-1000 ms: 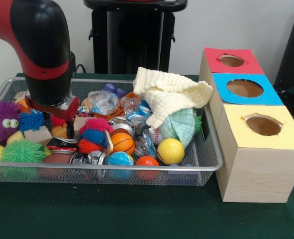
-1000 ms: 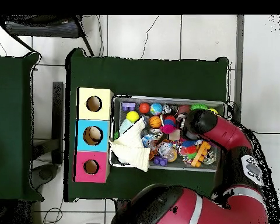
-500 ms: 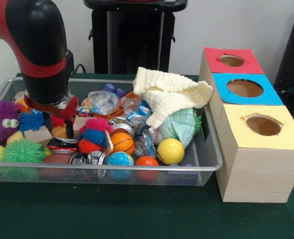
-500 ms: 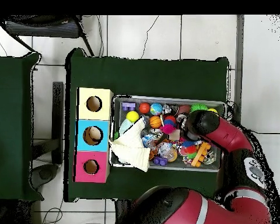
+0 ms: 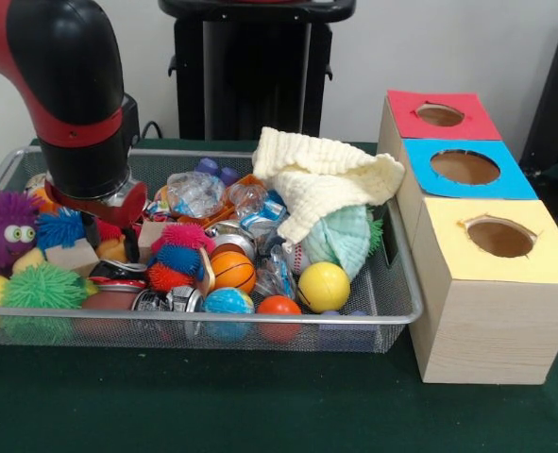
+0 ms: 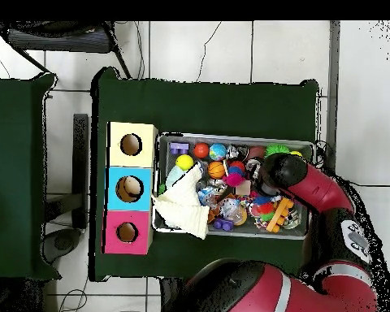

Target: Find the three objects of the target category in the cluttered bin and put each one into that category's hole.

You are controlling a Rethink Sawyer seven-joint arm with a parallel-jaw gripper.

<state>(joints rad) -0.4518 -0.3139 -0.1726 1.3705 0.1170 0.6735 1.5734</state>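
- The end effector (image 5: 107,236) sits low at the wire bin's (image 5: 260,319) end farthest from the three-hole box (image 5: 486,283).
- Its grip state is open.
- The balls lie between it and the holes, the yellow ball (image 5: 324,286) nearest them.

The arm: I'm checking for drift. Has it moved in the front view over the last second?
Yes. The arm has edged leftward, away from the cream cloth.

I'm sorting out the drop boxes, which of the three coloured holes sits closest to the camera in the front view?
The yellow-topped box's hole; blue and red lie behind it.
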